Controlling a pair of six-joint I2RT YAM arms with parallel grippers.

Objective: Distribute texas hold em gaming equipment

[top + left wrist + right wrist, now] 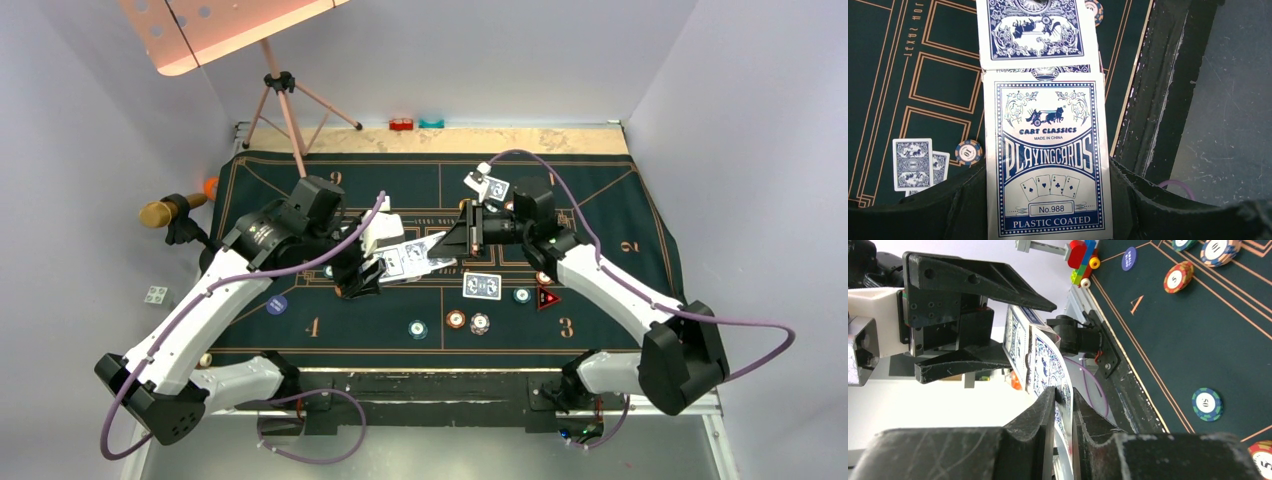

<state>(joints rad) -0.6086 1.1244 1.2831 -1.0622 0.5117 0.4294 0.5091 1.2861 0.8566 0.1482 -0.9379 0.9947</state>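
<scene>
My left gripper (372,268) (1048,200) is shut on a blue-and-white playing card box (1048,160), held above the green mat's middle. A blue-backed playing card (1035,30) (1048,365) sticks out of the box's open end. My right gripper (442,245) (1064,400) is shut on that card's edge, facing the left gripper. Dealt cards lie on the mat (482,285) (913,162), with more at the far side (492,185). Striped poker chips (456,319) (1207,404) and a red triangle marker (547,298) sit near the front. A blue disc (277,304) lies at the left.
The green felt mat (620,200) covers the table. A tripod stand (285,95) rises at the back left, and a microphone (165,212) lies beside the mat. Small red and teal blocks (415,124) sit at the far edge. Toy bricks (1083,255) show in the right wrist view.
</scene>
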